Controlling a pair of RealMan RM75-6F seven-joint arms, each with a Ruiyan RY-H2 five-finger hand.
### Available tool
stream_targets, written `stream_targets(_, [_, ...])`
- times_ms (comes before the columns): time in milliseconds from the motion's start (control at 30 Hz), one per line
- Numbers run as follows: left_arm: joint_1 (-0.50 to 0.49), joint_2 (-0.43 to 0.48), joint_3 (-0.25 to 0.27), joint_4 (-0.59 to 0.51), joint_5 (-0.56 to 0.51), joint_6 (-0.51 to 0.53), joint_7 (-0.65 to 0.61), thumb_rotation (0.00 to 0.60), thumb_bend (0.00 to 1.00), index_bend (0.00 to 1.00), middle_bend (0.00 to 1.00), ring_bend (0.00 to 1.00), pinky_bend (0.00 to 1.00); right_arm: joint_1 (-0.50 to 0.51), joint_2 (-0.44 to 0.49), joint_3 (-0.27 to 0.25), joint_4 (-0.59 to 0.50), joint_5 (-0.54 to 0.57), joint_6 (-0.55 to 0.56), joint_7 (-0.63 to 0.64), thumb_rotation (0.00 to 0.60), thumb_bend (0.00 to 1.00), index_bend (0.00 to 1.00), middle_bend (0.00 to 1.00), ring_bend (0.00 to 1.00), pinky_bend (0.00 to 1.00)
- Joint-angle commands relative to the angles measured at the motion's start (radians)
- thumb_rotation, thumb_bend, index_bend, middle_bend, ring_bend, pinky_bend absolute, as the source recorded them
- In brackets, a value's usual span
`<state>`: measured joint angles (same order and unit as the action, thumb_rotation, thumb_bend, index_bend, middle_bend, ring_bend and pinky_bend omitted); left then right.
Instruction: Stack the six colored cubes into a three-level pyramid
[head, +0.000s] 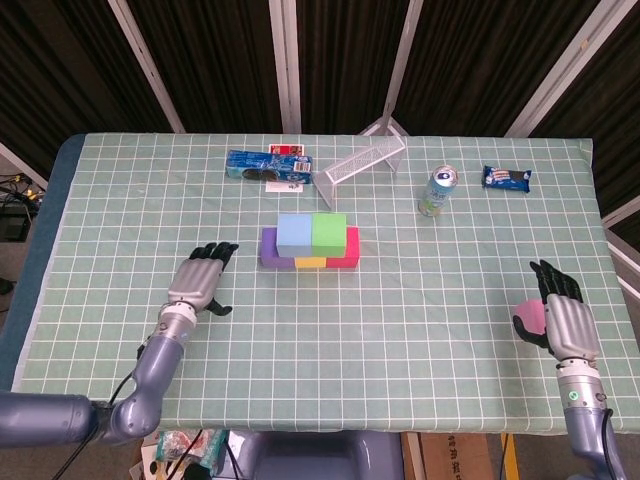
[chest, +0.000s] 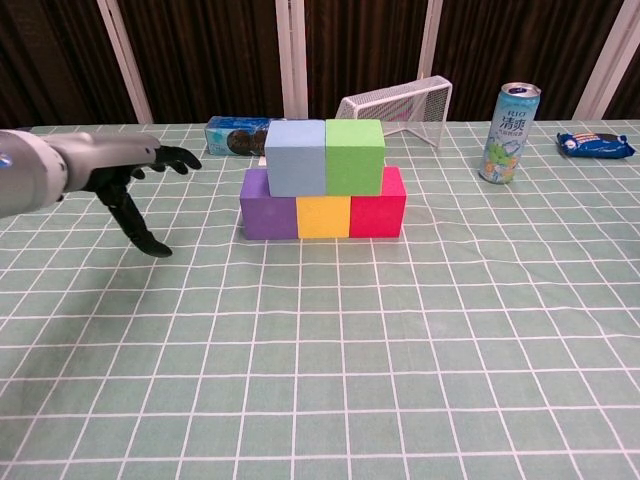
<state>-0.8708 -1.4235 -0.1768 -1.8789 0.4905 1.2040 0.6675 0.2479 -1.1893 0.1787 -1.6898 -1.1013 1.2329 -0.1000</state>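
— While the count stands at five cubes stacked, which pieces make up the stack?

— Bottom row, touching side by side: purple cube (chest: 268, 207), yellow cube (chest: 323, 217), red cube (chest: 377, 205). Second row, resting on them: light blue cube (chest: 295, 156) and green cube (chest: 355, 156), also touching. Nothing sits on top of those two.

— And the sixth item?

— Pink cube (head: 529, 319), well to the right of the stack near the table's (head: 400, 300) right edge, on the cloth under the open right hand (head: 562, 318); the hand partly hides it and only its left face shows. Seen in the head view only.

— Left hand?

— Left hand (head: 200, 280), left of the stack and apart from it, holding nothing, fingers spread and pointing towards the purple cube. In the chest view its thumb hangs down toward the cloth; whether it touches I cannot tell.

— Other stock, placed from the stack?

— Behind it: blue biscuit packet (chest: 232, 136) to the rear left, white wire basket (chest: 400, 103) lying on its side to the rear right. Further right of the basket: upright drink can (chest: 508, 133). Right of the can: small blue snack wrapper (chest: 596, 145). All stand clear of the cubes on the green checked cloth.
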Motion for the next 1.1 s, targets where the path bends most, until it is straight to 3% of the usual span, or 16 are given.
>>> stream_targets(33, [0.125,0.114,0.07,-0.147,0.206,0.109,-0.123,0.6,0.2,0.0,0.03,0.0,0.08,0.001,0.001,-0.002,-0.001,-0.003,0.002,-0.008,0.6,0.38,0.0,0.0,0.0,0.0])
stream_targets(233, [0.254,0.198,0.143,-0.24,0.461,0.23,-0.249,0.6,0.16,0.0,0.0,0.0,0.08,0.005,0.009,-0.016,-0.007,-0.004,-0.003,-0.054,0.6,0.38,0.0,0.0,0.0,0.0])
stream_targets(300, [0.277,0.228,0.167,-0.262,0.523,0.254,-0.244,0.6,0.15,0.0,0.0,0.0,0.07,0.009,0.013,-0.02,-0.012,-0.003,-0.006,-0.076,0.6,0.38,0.0,0.0,0.0,0.0])
stream_targets(500, [0.323,0.272,0.175,-0.295,0.67,0.351,-0.203,0.6,0.15,0.0,0.0,0.0,0.07,0.02,0.034,-0.032,-0.035,0.018,-0.025,-0.142,0.6,0.32,0.0,0.0,0.0,0.0])
stream_targets(800, [0.361,0.289,0.161,-0.332,0.727,0.367,-0.213,0.6,0.15,0.0,0.0,0.0,0.07,0.028,0.094,-0.049,-0.064,0.091,-0.066,-0.212,0.6,0.31,0.0,0.0,0.0,0.0])
stream_targets(1100, [0.379,0.294,0.147,-0.35,0.753,0.34,-0.212,0.6,0.15,0.0,0.0,0.0,0.07,0.054,0.124,-0.103,0.004,0.11,-0.172,-0.264,0.6,0.31,0.0,0.0,0.0,0.0])
